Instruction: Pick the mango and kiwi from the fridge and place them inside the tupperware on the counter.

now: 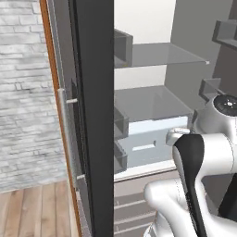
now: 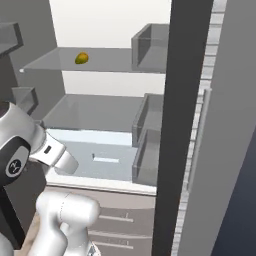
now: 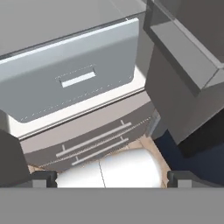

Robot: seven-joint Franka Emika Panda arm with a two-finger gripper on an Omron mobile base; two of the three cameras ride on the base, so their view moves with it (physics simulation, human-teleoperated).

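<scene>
The gripper [image 3: 112, 177] has its jaws spread wide and empty, its two finger tips at the bottom corners of the hand view, aimed at the fridge's pale crisper drawer [image 3: 70, 83] and the bottom drawers [image 3: 94, 142]. One mango [image 2: 81, 58] lies at upper left of the right base view, on the upper glass shelf [image 2: 105, 61]. The reach upward risks clipping that shelf's edge or the door bins [image 2: 149, 45]. Count: one mango, two shelves, no kiwi seen.
</scene>
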